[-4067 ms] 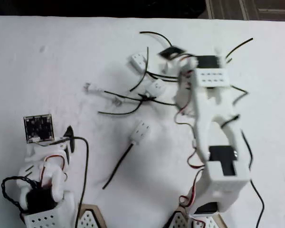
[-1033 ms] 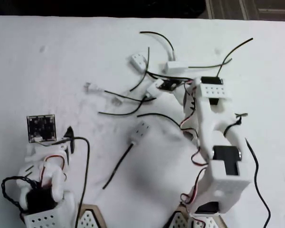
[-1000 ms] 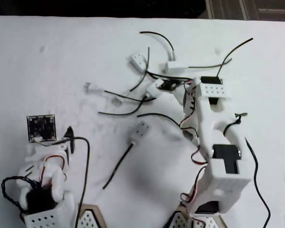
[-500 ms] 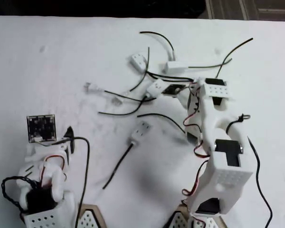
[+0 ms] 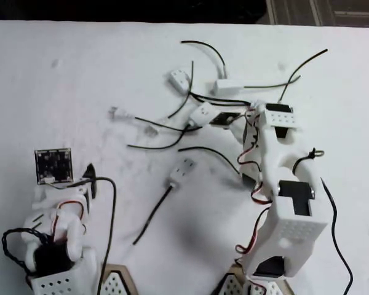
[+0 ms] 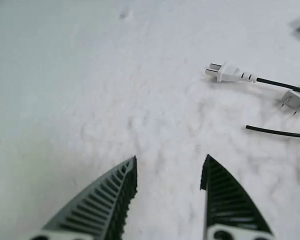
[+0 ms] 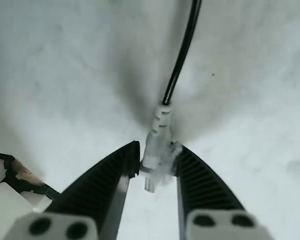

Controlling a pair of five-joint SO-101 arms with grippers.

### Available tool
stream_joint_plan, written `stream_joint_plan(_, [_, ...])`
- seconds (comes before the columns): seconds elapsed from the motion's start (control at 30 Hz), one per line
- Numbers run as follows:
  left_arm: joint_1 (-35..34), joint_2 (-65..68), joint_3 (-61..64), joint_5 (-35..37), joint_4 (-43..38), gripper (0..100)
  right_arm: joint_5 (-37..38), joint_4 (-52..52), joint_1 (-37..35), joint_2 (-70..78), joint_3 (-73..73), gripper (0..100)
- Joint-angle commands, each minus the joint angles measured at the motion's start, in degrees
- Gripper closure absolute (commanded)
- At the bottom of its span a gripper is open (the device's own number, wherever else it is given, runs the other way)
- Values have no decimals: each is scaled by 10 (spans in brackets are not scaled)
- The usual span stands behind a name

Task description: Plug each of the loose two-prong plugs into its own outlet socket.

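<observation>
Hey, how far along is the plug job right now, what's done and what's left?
Done: at least one plug looks plugged in, at the back right; the near socket and the far socket both show empty holes. In hand: the right tool is shut on a white plug. Left to do: that plug needs a socket, and a loose plug and a stubby plug lie beyond the open left tool.
</observation>
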Motion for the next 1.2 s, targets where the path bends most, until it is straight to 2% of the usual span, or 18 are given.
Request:
stream_joint_plan(0.0, [-5,-4,-4,-5,-10,779,4,-29,-6,-1,23,908])
stream_joint_plan(0.07, [-5,-4,-4,-5,-10,779,4,-51,-9,-1,43,912])
stream_joint_plan(0.17, [-5,-4,-3,-5,-10,779,4,-58,-16,-6,49,983])
stream_joint_plan(0.3, [-5,-4,-3,-5,-10,779,4,-33,-21,-42,48,981])
stream_joint_plan(0.5, [-5,-4,-4,-2,-12,779,0,54,-31,-189,53,981])
stream_joint_plan(0.63, [-2,-4,-7,-2,-13,779,-4,99,-72,-307,84,981])
stream_joint_plan(0.93, [-1,-4,-19,0,-57,779,-140,109,-199,-599,156,981])
stream_joint_plan(1.17, [3,-4,-86,55,-57,779,-200,114,-220,-709,151,981])
